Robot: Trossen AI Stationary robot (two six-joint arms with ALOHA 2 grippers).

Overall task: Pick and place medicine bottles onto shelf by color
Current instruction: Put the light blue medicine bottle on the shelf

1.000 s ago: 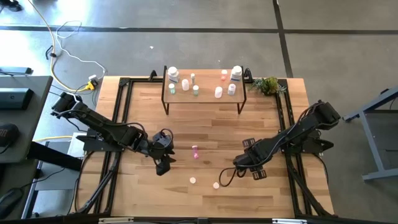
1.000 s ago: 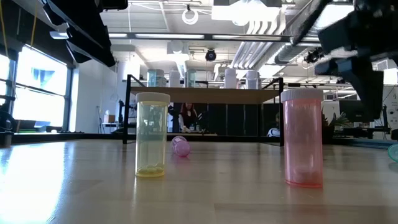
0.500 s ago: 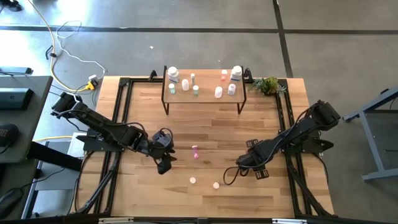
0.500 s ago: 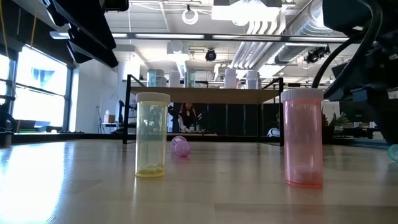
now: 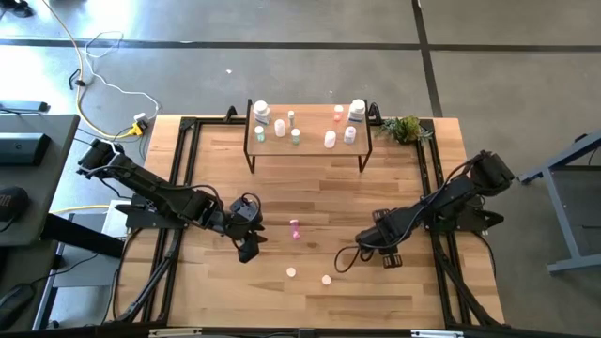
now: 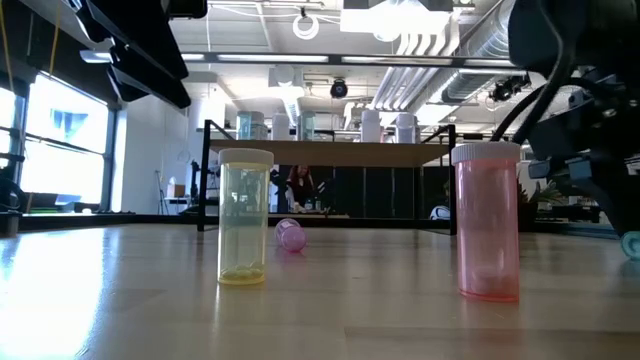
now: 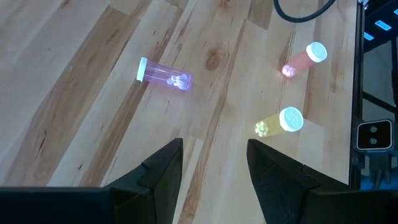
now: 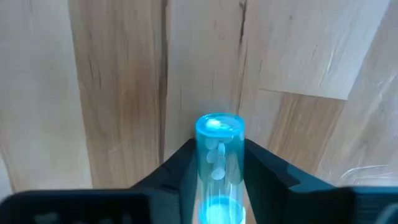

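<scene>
My right gripper (image 8: pixel 219 163) is low over the table's near right (image 5: pixel 364 246), shut on a blue see-through bottle (image 8: pixel 219 155). The bottle also shows at the low view's right edge (image 6: pixel 632 243). My left gripper (image 7: pixel 214 165) is open and empty above the table's near left (image 5: pixel 246 246). A purple bottle (image 7: pixel 163 73) lies on its side ahead of it. A yellow bottle (image 6: pixel 244 230) and a pink one (image 6: pixel 487 235) stand upright near the front edge. The shelf (image 5: pixel 308 150) at the far middle carries several bottles. My right gripper has the blue bottle's two sides (image 8: pixel 202 158) between its two fingers. The fingers point almost straight down across the bottle, whose far end (image 8: pixel 219 124) sticks out past the fingertips. In the low view the bottle sits at table height.
A green plant sprig (image 5: pixel 406 128) lies right of the shelf. A black frame rail (image 5: pixel 183 169) runs along the table's sides. A loose black cable (image 5: pixel 343 265) loops beside my right gripper. Bare wood lies between the shelf and the near bottles.
My right gripper has come down toward the blue bottle, which has stayed at table height.
</scene>
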